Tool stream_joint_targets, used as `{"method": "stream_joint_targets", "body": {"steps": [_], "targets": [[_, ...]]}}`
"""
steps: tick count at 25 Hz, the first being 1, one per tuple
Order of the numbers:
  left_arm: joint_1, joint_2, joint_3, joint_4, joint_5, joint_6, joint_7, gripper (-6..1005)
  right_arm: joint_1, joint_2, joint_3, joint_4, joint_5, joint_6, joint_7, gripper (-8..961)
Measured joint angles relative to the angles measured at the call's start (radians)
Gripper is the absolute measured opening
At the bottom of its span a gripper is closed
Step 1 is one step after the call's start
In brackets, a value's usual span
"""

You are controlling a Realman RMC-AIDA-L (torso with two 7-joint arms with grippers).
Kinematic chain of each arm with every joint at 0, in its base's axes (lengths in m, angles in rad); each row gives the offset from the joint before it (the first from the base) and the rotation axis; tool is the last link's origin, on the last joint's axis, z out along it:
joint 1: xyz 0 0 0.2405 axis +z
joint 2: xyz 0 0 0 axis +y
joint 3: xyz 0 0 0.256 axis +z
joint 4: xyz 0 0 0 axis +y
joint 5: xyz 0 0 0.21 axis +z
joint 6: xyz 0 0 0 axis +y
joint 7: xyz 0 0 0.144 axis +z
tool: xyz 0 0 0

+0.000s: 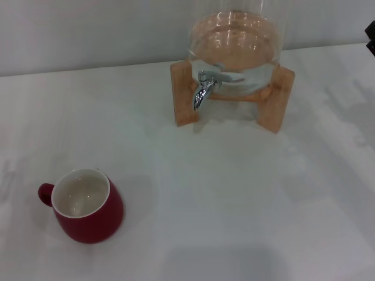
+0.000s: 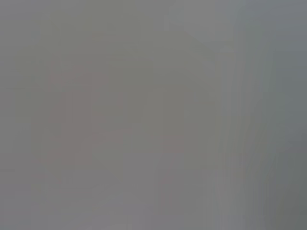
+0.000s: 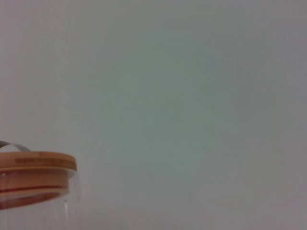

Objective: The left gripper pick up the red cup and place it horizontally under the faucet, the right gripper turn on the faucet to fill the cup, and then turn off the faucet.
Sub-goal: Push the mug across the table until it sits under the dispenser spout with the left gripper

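Note:
The red cup (image 1: 87,206) stands upright on the white table at the near left, its cream inside showing and its handle pointing left. The chrome faucet (image 1: 203,89) juts from the front of the glass jar (image 1: 237,44) at the back centre, spout curving down, nothing beneath it. A small black part at the far right edge, level with the jar, looks like my right gripper (image 1: 371,36). My left gripper does not show in any view. The left wrist view holds only a blank grey surface.
The jar rests on a wooden stand (image 1: 183,93) with two upright legs. Its wooden lid (image 3: 33,170) appears in the right wrist view. The white table (image 1: 234,205) stretches between cup and stand, with a pale wall behind.

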Motion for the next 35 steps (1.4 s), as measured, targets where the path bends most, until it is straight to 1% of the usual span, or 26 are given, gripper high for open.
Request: {"method": "stream_joint_targets", "body": {"steps": [3,8,16,20,29,35], "targets": [[0.024,0.0,0.045,-0.005,0.0,0.023,0.005,865,-0.001,0.0,-0.013,0.007,0.0,0.0,0.001,829],[0.071,-0.001,0.09,0.001,0.007,0.045,0.04,865,-0.003,-0.001,-0.04,0.015,0.0,-0.001,0.01,829],[0.104,-0.002,0.104,0.002,0.07,0.05,0.049,864,-0.004,-0.001,-0.053,0.02,0.0,-0.002,0.011,829],[0.113,-0.003,0.112,0.003,0.079,0.05,0.061,864,-0.004,-0.002,-0.058,0.026,0.0,-0.002,0.011,829],[0.131,-0.005,0.184,0.003,0.099,0.051,0.082,864,-0.013,-0.001,-0.065,0.036,0.0,-0.004,0.011,829],[0.154,-0.005,0.188,0.003,0.123,0.061,0.106,864,-0.017,-0.001,-0.072,0.043,0.0,-0.005,0.011,829]]}}
